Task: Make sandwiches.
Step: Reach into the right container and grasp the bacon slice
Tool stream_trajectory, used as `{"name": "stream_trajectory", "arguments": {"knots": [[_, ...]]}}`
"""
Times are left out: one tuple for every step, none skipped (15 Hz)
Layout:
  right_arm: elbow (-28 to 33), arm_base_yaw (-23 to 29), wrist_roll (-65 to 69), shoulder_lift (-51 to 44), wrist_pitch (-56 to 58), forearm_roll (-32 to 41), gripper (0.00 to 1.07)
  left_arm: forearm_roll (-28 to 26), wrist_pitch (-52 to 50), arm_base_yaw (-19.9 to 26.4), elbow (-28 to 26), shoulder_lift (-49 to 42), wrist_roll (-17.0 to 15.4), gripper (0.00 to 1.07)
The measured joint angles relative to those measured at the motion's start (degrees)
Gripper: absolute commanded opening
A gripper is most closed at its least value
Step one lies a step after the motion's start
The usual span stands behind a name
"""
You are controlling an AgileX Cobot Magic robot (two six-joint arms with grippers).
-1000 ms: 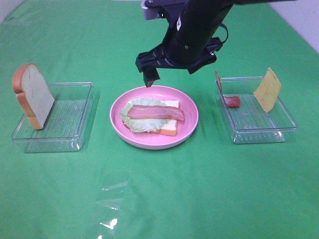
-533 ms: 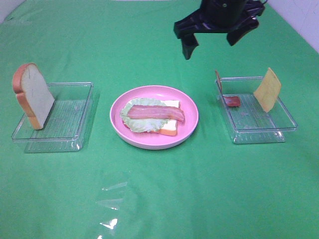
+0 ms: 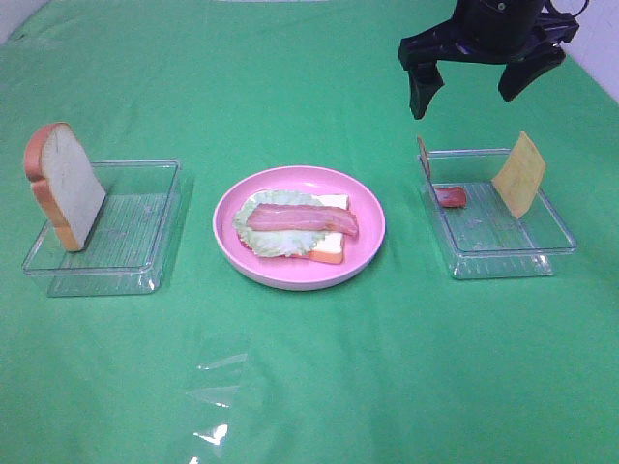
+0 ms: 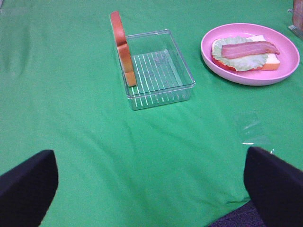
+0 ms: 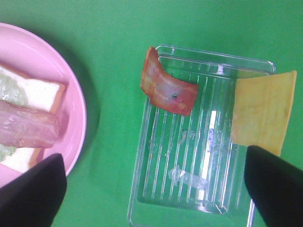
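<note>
A partly built sandwich (image 3: 300, 228) lies on the pink plate (image 3: 295, 271): a bread slice, a lettuce leaf and a bacon strip (image 3: 302, 219) on top. It also shows in the left wrist view (image 4: 246, 51). A second bread slice (image 3: 65, 184) leans upright in the left clear tray (image 3: 116, 232). The right clear tray (image 3: 498, 217) holds a bacon strip (image 5: 166, 90) and a cheese square (image 5: 262, 111). My right gripper (image 3: 474, 82) is open and empty, high above the right tray. My left gripper (image 4: 151, 187) is open and empty, away from the food.
Green cloth covers the table. A small patch of clear film (image 3: 218, 396) lies on the cloth near the front. The left tray shows in the left wrist view (image 4: 156, 68).
My right gripper has risen from above the plate's back rim and swung right to above the right tray. The food has not moved.
</note>
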Motion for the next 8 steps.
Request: {"name": "stream_trajectory", "arguments": {"knots": [[0.00, 0.00, -0.06, 0.00, -0.17, 0.00, 0.98, 0.00, 0.00, 0.00, 0.00, 0.00, 0.00, 1.02], [0.00, 0.00, -0.06, 0.00, -0.17, 0.00, 0.98, 0.00, 0.00, 0.00, 0.00, 0.00, 0.00, 1.02], [0.00, 0.00, -0.06, 0.00, -0.29, 0.00, 0.98, 0.00, 0.00, 0.00, 0.00, 0.00, 0.00, 1.02], [-0.06, 0.00, -0.06, 0.40, -0.34, 0.00, 0.98, 0.00, 0.00, 0.00, 0.00, 0.00, 0.00, 1.02], [-0.06, 0.00, -0.06, 1.09, -0.40, 0.00, 0.98, 0.00, 0.00, 0.00, 0.00, 0.00, 0.00, 1.02], [-0.06, 0.00, -0.06, 2.52, -0.57, 0.00, 0.98, 0.00, 0.00, 0.00, 0.00, 0.00, 0.00, 1.02], [-0.06, 0.00, -0.06, 3.61, -1.26, 0.00, 0.98, 0.00, 0.00, 0.00, 0.00, 0.00, 0.00, 1.02], [-0.06, 0.00, 0.11, 4.58, -2.18, 0.00, 0.98, 0.00, 0.00, 0.00, 0.00, 0.00, 0.00, 1.02]]}}
